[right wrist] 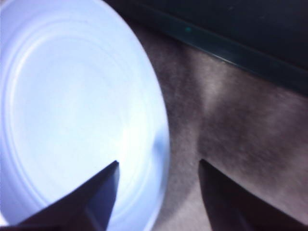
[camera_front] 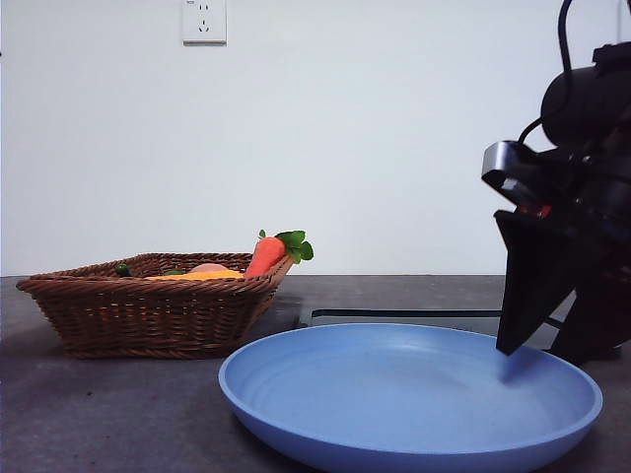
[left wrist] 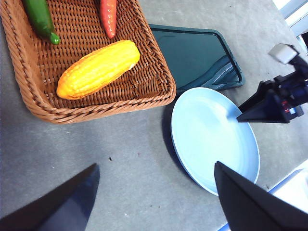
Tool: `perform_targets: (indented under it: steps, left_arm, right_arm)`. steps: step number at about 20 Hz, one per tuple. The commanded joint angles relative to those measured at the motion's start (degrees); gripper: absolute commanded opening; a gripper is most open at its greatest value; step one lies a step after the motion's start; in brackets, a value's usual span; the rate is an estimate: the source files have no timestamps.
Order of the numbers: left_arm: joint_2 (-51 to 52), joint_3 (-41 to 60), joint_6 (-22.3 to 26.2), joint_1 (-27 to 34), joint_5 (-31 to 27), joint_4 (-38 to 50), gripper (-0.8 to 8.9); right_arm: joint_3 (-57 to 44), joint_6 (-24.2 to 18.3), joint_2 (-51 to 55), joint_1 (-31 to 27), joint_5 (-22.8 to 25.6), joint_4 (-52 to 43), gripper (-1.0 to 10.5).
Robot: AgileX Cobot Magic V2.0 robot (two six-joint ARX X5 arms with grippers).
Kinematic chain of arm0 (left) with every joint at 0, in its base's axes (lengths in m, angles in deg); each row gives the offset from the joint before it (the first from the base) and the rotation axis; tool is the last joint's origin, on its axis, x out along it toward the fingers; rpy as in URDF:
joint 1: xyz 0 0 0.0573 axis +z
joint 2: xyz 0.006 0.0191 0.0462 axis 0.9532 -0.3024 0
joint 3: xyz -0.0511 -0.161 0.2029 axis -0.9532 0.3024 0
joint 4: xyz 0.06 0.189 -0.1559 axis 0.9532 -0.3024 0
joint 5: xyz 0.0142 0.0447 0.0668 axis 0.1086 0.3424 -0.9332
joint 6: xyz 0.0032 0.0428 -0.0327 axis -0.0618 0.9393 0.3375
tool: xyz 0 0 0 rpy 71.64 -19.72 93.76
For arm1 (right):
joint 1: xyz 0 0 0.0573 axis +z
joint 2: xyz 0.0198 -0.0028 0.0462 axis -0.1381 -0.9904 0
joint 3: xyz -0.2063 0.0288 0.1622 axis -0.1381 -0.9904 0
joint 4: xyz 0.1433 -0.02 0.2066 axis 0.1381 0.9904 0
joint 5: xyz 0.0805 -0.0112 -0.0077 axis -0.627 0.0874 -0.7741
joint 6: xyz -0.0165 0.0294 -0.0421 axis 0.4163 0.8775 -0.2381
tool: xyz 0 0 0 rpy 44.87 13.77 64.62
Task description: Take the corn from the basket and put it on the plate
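The yellow-orange corn (left wrist: 98, 69) lies on its side in the brown wicker basket (left wrist: 110, 108); in the front view only a yellow sliver of the corn (camera_front: 197, 276) shows over the basket's wall (camera_front: 148, 315). The blue plate (camera_front: 394, 404) sits bare in front, to the right of the basket. My right gripper (camera_front: 537, 350) hangs open at the plate's right side, its jaws straddling the plate's rim (right wrist: 161, 144). My left gripper (left wrist: 156, 166) is open, high above the table between basket and plate, holding nothing.
A carrot (camera_front: 264, 256) with green leaves leans on the basket's right wall, and a green cucumber (left wrist: 41, 19) lies beside the corn. A pinkish round item (camera_front: 207, 267) peeks over the rim. A flat black tray (left wrist: 192, 53) lies behind the plate.
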Motion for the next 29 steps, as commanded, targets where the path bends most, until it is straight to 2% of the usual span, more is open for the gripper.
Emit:
perform_targets:
  steps: [1, 5, 10, 15, 21, 24, 29]
  left_arm:
    - [-0.33, -0.92, 0.92, -0.15, 0.39, 0.57, 3.90]
    - [-0.37, -0.92, 0.92, -0.15, 0.39, 0.94, 3.90]
    - [-1.14, -0.92, 2.49, -0.39, 0.35, 3.08, 3.90]
    - [-6.49, -2.64, 3.43, -4.94, -0.46, 10.73, 3.90]
    - [-21.86, -12.85, 15.34, -13.29, -12.28, 11.58, 3.90]
    - [-31.08, -18.73, 19.76, -16.00, -14.56, 11.43, 3.90]
    - [-46.27, -29.88, 22.88, -18.34, -15.85, 8.81, 3.90]
  right_arm:
    - [0.92, 0.59, -2.16, 0.81, -0.09, -0.98, 1.8]
    - [0.92, 0.57, -2.54, 0.87, -0.11, -1.68, 0.0]
    - [0.96, 1.86, -1.81, -0.04, -0.33, -1.46, 0.0]
    - [3.78, 1.55, 3.58, -0.04, -0.37, 3.96, 0.0]
    - [8.57, -0.11, 13.62, -0.57, -0.07, 13.60, 0.0]
    - [9.18, -0.13, 18.93, -0.98, -0.07, 16.00, 0.0]
    - [9.18, -0.61, 26.47, -2.36, -0.07, 20.04, 0.0]
